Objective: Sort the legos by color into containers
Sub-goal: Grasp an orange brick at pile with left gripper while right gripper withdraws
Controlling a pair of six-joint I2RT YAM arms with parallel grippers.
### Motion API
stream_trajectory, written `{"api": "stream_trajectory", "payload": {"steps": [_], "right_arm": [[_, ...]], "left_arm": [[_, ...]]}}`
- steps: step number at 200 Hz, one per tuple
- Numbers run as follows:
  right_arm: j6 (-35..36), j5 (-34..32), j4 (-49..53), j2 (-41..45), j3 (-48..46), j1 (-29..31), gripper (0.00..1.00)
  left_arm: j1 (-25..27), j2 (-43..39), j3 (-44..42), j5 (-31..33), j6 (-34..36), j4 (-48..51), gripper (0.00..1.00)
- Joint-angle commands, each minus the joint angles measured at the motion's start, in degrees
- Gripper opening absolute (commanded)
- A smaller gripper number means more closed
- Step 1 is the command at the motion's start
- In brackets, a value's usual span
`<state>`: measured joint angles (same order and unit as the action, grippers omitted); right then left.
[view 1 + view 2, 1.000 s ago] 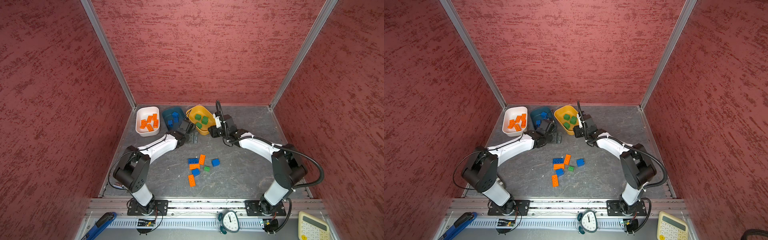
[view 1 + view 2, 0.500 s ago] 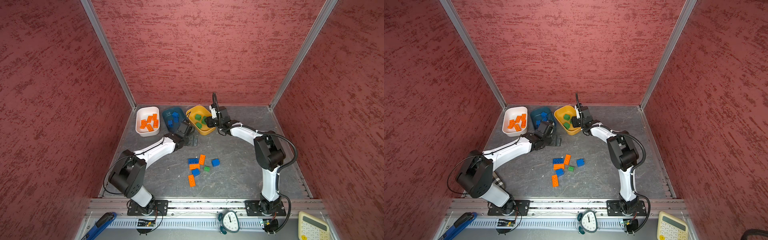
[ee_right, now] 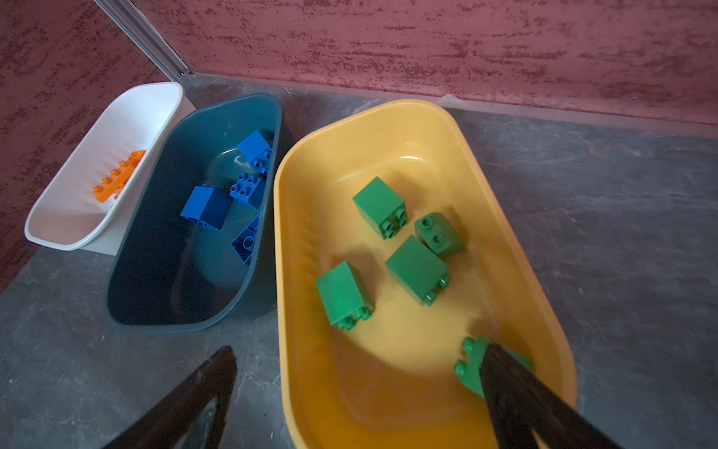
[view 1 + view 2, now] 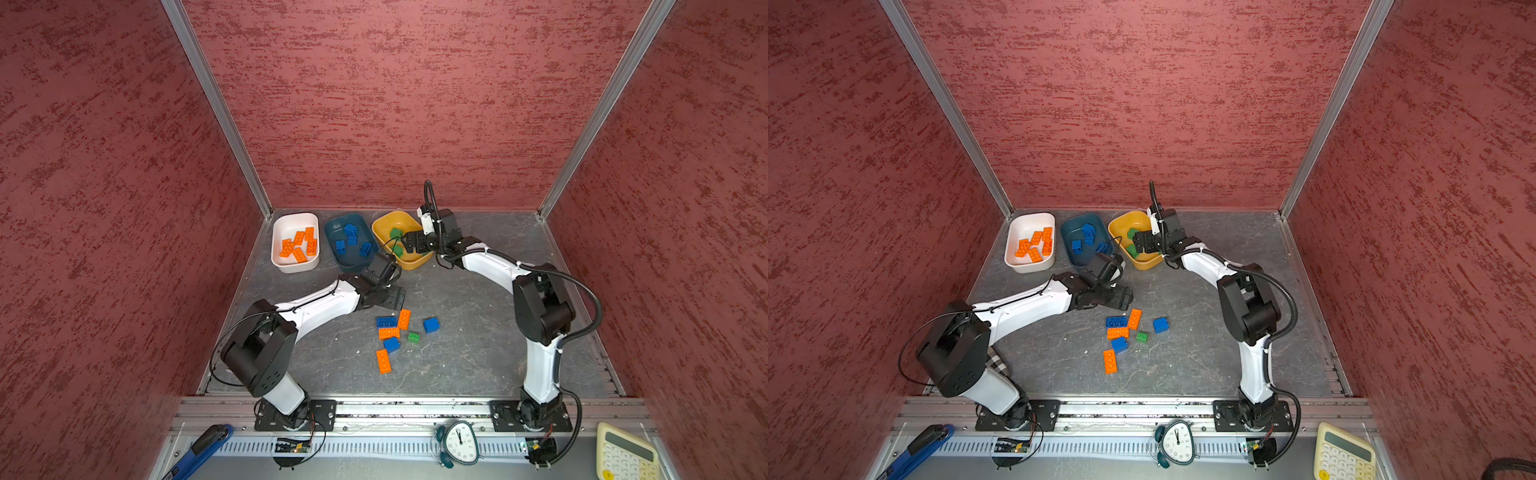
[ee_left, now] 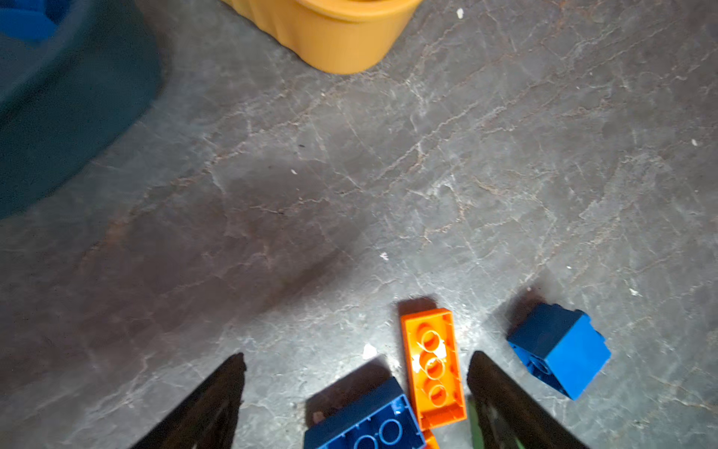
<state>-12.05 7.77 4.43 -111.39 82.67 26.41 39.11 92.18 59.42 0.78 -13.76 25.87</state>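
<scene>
Now the left pincer (image 5: 356, 357) hangs low over the grey floor (image 5: 505, 155) at the edge of the loose pile, its two black fingers (image 5: 217, 400) spread wide and clamped on nothing. Between them lie an orange oblong brick (image 5: 433, 369), showing three rings, and a blue oblong brick (image 5: 369, 423) touching its side. The orange one sits just inside one finger. Just outside that same finger rests a blue square brick (image 5: 559, 350), apart from the others. In a top view the rest of the pile lies just past this pincer, on the side away from the tubs: a second orange brick (image 4: 389, 333), a small green brick (image 4: 413, 337), another blue brick (image 4: 391, 344) and a third orange brick (image 4: 383, 360).

The right pincer (image 3: 359, 348) is also wide apart and holds nothing. It straddles the wall of the yellow tub (image 3: 349, 112), with one finger outside over the floor and the other inside. A green brick (image 3: 470, 365) lies in the tub right at that inner finger; whether they touch I cannot tell. Ahead of this pincer four more green bricks (image 3: 417, 268) lie in the same tub. Beside it, further from the pincer, the teal tub (image 3: 217, 105) holds four blue bricks (image 3: 206, 206). Beyond that, the white tub (image 3: 77, 217) holds orange bricks (image 3: 116, 180).
</scene>
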Motion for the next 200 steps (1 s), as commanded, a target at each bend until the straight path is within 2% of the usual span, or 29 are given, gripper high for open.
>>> {"api": "stream_trajectory", "payload": {"steps": [1,23,41,68,110,152,200], "right_arm": [[-4.7,-7.7,-4.6,8.0,-5.4,-0.2,0.99],[-11.1,-18.5,-8.2,13.4,-13.0,-0.6,0.99],[-15.3,-22.1,-9.7,16.7,-17.7,-1.4,0.99],[-16.9,-22.1,-10.4,19.4,-21.7,-2.8,0.99],[-17.1,-20.9,-6.6,20.1,-21.0,-4.0,0.99],[-17.9,-21.4,-8.3,21.7,-22.1,-4.2,0.99],[-15.5,-16.4,-8.2,22.2,-22.0,-4.2,0.99]], "left_arm": [[2.0,3.2,2.4,-2.4,1.3,2.1,0.79],[3.6,6.3,4.0,-2.7,1.7,3.5,0.68],[4.8,8.7,5.1,-2.6,2.1,4.4,0.65],[6.7,12.3,7.3,-0.7,3.6,6.5,0.60],[8.6,16.6,9.6,2.5,4.2,9.0,0.49],[9.5,18.9,10.6,3.5,3.4,9.4,0.40],[8.7,18.4,11.2,5.1,1.0,7.8,0.24]]}}
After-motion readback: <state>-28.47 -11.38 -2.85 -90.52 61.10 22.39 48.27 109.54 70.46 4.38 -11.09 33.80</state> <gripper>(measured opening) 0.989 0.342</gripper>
